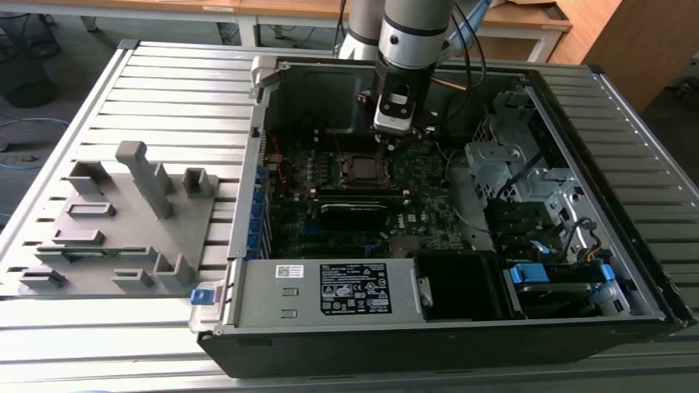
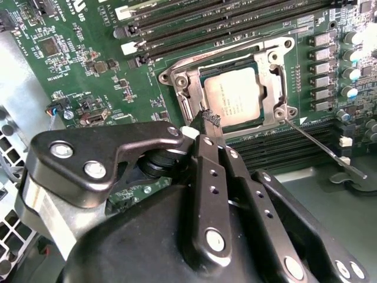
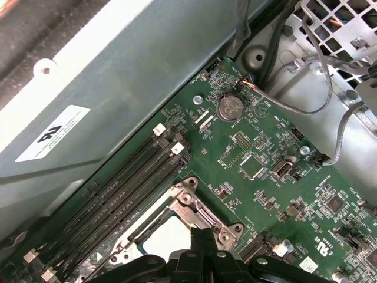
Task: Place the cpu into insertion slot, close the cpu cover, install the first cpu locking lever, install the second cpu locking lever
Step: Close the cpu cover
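Slatted metal desk [image 1: 164, 90] carries an open computer case [image 1: 437, 348], and the arm reaches down into it. The gripper [image 2: 210, 121], fingers drawn together with nothing between them, hangs with its tip at the edge of the insertion slot [image 2: 177, 79]. Whether it touches, I cannot tell. Just beyond the tip the cpu [image 2: 232, 97] lies seated, the cpu cover [image 2: 272, 76] down around it. Off to one side a locking lever [image 2: 321, 147] juts out unlatched across the memory slots [image 2: 265, 147].

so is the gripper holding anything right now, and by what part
Nothing that shows. The gripper is shut with nothing between its fingers, its tips at the edge of the cpu cover, which lies closed over the cpu.
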`<state>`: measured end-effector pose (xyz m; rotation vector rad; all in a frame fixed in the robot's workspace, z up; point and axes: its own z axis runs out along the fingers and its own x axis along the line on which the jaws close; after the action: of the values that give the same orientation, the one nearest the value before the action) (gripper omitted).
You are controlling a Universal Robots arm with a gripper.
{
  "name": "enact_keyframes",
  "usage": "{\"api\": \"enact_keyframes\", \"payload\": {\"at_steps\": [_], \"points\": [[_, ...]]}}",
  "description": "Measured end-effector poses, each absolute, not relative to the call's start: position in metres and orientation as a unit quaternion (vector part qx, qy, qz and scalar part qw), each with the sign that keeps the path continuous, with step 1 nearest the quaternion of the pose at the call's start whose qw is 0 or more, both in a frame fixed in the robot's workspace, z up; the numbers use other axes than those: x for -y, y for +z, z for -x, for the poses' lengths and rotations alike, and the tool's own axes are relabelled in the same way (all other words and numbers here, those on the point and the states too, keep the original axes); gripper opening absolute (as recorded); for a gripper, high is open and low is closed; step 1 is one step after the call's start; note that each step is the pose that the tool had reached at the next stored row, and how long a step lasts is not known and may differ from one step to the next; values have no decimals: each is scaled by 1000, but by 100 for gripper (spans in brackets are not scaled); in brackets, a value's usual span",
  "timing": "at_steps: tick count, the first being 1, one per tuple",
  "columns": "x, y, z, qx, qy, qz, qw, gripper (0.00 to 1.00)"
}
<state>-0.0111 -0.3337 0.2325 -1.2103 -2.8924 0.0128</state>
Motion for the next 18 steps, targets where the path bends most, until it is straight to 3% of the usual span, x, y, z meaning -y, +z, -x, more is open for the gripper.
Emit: {"api": "enact_keyframes", "payload": {"at_steps": [18], "points": [[334, 232, 11, 940, 4, 341, 3, 11]]}}
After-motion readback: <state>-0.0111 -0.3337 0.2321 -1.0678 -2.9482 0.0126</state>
